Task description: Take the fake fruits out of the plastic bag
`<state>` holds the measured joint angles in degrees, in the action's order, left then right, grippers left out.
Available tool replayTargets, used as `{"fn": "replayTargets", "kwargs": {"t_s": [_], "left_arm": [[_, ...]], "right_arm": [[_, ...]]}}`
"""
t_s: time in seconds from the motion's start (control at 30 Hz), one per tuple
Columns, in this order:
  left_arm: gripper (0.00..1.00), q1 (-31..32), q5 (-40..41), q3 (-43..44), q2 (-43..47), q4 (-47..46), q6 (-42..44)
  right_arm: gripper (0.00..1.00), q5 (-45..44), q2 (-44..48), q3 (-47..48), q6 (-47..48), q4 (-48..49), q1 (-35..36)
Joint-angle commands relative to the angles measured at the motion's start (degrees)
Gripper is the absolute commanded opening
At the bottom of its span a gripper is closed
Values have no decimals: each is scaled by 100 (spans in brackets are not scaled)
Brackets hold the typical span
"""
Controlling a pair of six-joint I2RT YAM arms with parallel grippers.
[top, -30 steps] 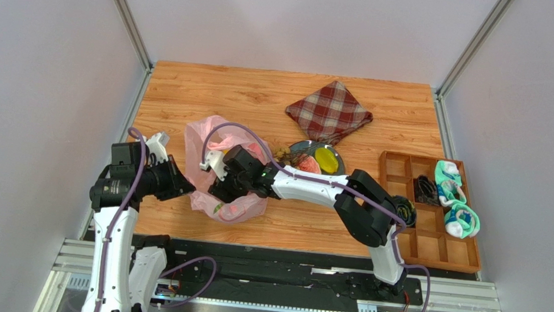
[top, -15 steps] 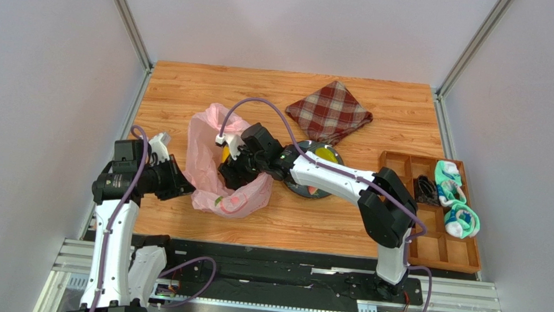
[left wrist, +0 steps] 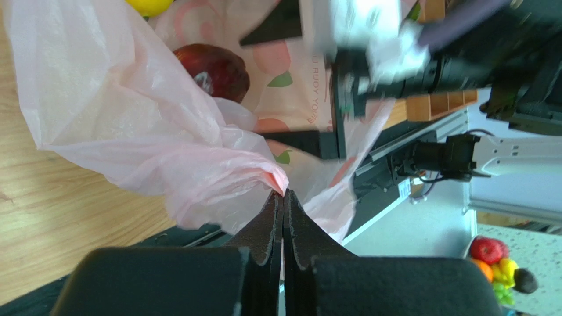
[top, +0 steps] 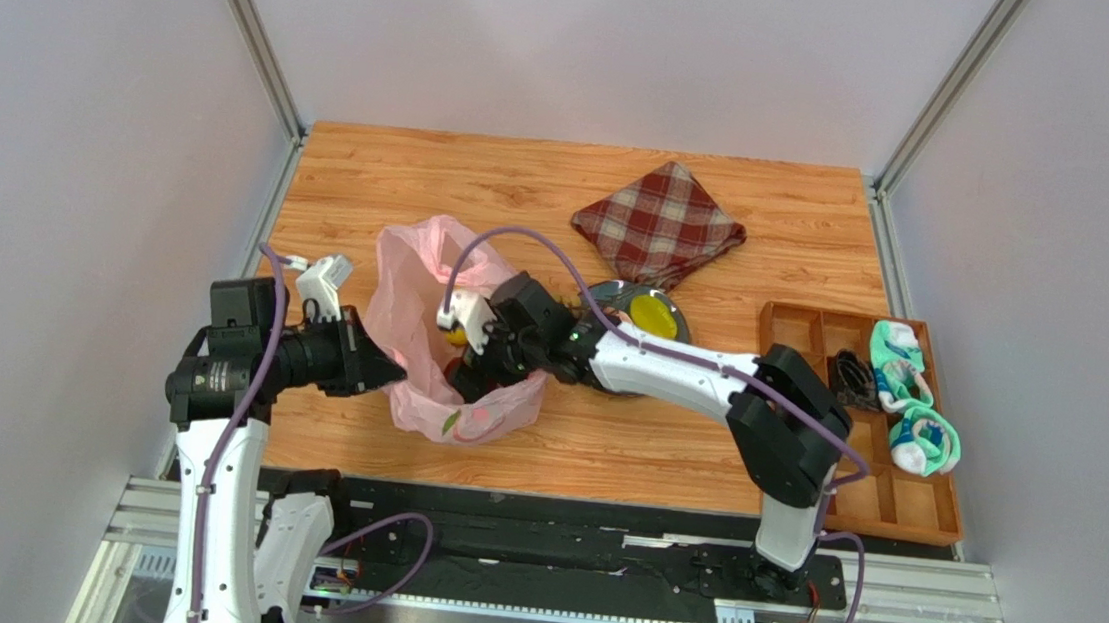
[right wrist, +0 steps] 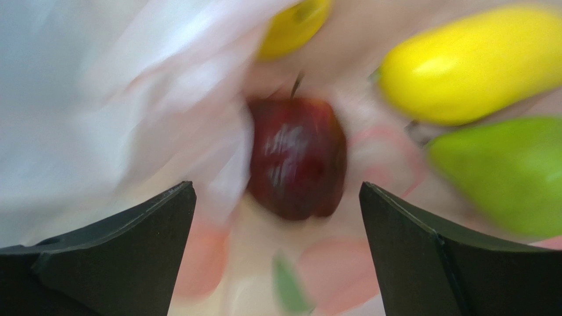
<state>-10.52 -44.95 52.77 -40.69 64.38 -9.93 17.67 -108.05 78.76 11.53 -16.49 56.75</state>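
Note:
The pink plastic bag (top: 431, 324) lies at the table's left middle. My left gripper (top: 387, 372) is shut on the bag's near-left edge (left wrist: 218, 174) and holds it up. My right gripper (top: 472, 380) is inside the bag's mouth, jaws wide open and empty. In the right wrist view a dark red apple (right wrist: 297, 158) lies just ahead between the jaws, with an elongated yellow fruit (right wrist: 468, 62), a green pear-like fruit (right wrist: 508, 174) and another yellow fruit (right wrist: 293, 26) beyond. The apple (left wrist: 212, 71) also shows in the left wrist view.
A dark plate (top: 676, 322) with a yellow fruit (top: 651, 316) sits right of the bag. A red plaid cloth (top: 659, 223) lies at the back. A wooden compartment tray (top: 849, 496) with rolled socks (top: 912, 396) stands at the right.
My right gripper moved slightly up and right in the bag's mouth. My left gripper lifted the bag's edge and moved slightly right, opening the bag wider.

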Motion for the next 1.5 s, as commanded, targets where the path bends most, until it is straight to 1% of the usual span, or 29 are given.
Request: {"fn": "replayTargets", "kwargs": {"t_s": [0.0, 0.03, 0.07, 0.13, 0.17, 0.2, 0.3, 0.37, 0.43, 0.47, 0.57, 0.63, 0.67, 0.8, 1.0, 1.17, 1.2, 1.23, 1.3, 1.33, 1.37, 1.4, 1.43, 1.47], "left_arm": [[0, 102, -60, 69, 113, 366, 371], [0, 147, 238, -12, 244, 295, 204], [0, 252, 354, -108, 228, 260, 133], [0, 332, 740, -223, 10, 224, 1], [0, 358, 751, -285, -70, 207, -35], [0, 558, 742, -372, -141, 180, -35], [0, 823, 453, -408, -457, 163, 35], [0, 929, -91, -391, -545, 154, 193], [0, 956, -617, -338, -449, 145, 351], [0, 947, -690, -303, -388, 145, 369], [0, 929, -1050, -206, 24, 49, 431], [0, 825, -1069, -145, 324, 39, 518], [0, 676, -1060, -145, 403, 48, 527], [0, 569, -1138, -188, 527, 31, 554], [0, 499, -1139, -268, 544, -92, 528], [0, 481, -1104, -320, 527, -136, 492], [0, 481, -1069, -320, 527, -136, 484], [0, 481, -1060, -329, 518, -145, 466], [0, 472, -1016, -347, 483, -171, 457], [0, 472, -1016, -347, 483, -189, 449], [0, 472, -998, -355, 465, -206, 448], [0, 472, -963, -364, 448, -233, 431], [0, 472, -946, -364, 421, -242, 431], [0, 472, -937, -373, 413, -259, 422]], "right_arm": [[100, -343, 706, -923, 982, 50, 275], [100, -387, 793, -1020, 1070, 41, 275], [100, -509, 829, -1134, 1123, 41, 266], [100, -572, 943, -1126, 1080, 41, 179], [100, -554, 987, -1057, 1010, 41, 135], [100, -493, 1031, -995, 940, 23, 91], [99, -457, 988, -697, 833, -3, -6], [98, -527, 691, -494, 833, 40, 2], [97, -519, 435, -126, 833, 50, -6], [96, -484, 129, 15, 912, 23, -6], [95, -572, -286, 543, 1035, -64, 3], [95, -554, -611, 867, 1018, -152, -6], [96, -476, -690, 965, 940, -179, -6], [99, -54, -937, 1115, 387, -144, 11], [100, 113, -1262, 1089, 385, -152, 161], [100, -140, -1587, 1159, 464, -188, 187], [98, -141, -1588, 1185, 499, -205, 205], [91, -150, -1588, 1194, 552, -223, 196], [79, -273, -1518, 1238, 622, -249, 196], [67, -273, -1482, 1247, 657, -267, 187], [60, -203, -1421, 1273, 779, -293, 187], [54, -150, -1238, 1308, 815, -389, 152], [46, -106, -1149, 1413, 842, -451, 135], [44, 16, -1018, 1449, 860, -512, 108]]}}
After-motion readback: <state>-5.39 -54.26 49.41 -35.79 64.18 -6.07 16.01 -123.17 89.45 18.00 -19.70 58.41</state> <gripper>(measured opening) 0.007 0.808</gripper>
